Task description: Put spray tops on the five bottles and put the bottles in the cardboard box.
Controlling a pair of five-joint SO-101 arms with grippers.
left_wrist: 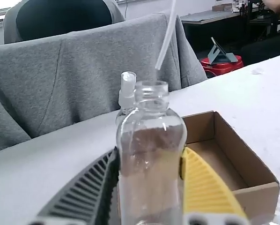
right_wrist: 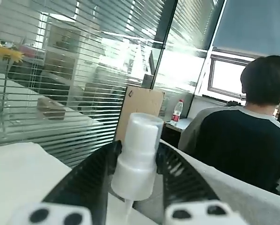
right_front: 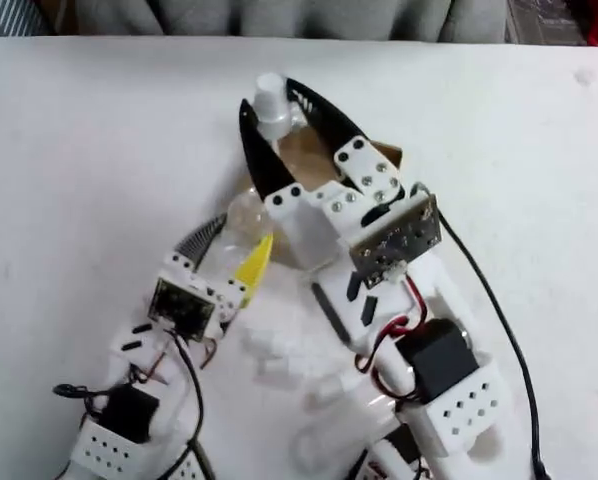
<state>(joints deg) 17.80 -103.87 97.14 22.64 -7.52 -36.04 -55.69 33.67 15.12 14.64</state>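
Bottle (left_wrist: 151,154) upright, clamped in left jaws; spray top (right_wrist: 136,154), pinched in right jaws, hangs tube-down just above its neck.

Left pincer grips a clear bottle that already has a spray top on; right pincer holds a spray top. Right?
Not quite. The clear bottle in the left pincer has a bare, open neck with no top on it, as the left wrist view shows. The right pincer does hold a spray top.

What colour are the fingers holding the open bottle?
Yellow finger, grey finger; clearest in left wrist view.
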